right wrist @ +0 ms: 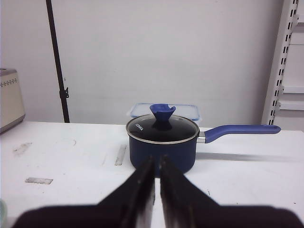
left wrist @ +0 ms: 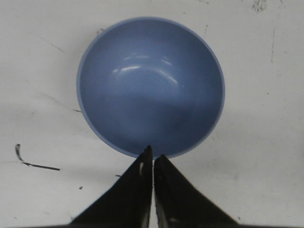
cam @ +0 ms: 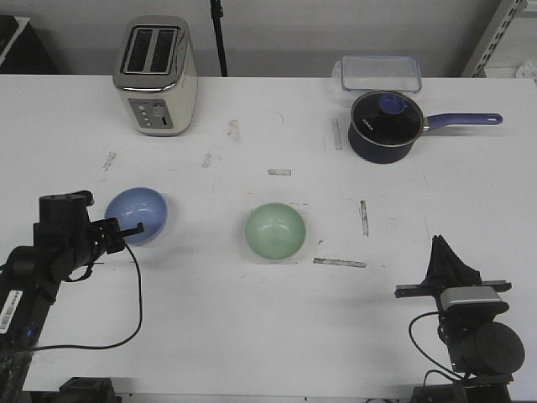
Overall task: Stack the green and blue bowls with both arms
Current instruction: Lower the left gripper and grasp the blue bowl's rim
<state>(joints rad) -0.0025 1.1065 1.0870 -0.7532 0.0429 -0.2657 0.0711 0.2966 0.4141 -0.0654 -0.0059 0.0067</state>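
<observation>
The blue bowl (cam: 137,215) sits upright on the white table at the left and fills the left wrist view (left wrist: 150,85). My left gripper (cam: 132,228) is shut and empty. Its tips (left wrist: 153,153) are well above the bowl's near rim. The green bowl (cam: 275,231) sits upright in the middle of the table, apart from both grippers. My right gripper (cam: 440,245) is shut and empty at the front right, well above the table. It points forward toward the saucepan (right wrist: 163,145), as the right wrist view (right wrist: 156,160) shows.
A dark navy saucepan (cam: 384,126) with a glass lid and purple handle stands at the back right. A clear lidded container (cam: 379,71) is behind it. A toaster (cam: 155,75) stands at the back left. Tape strips and scuffs mark the table (cam: 252,319).
</observation>
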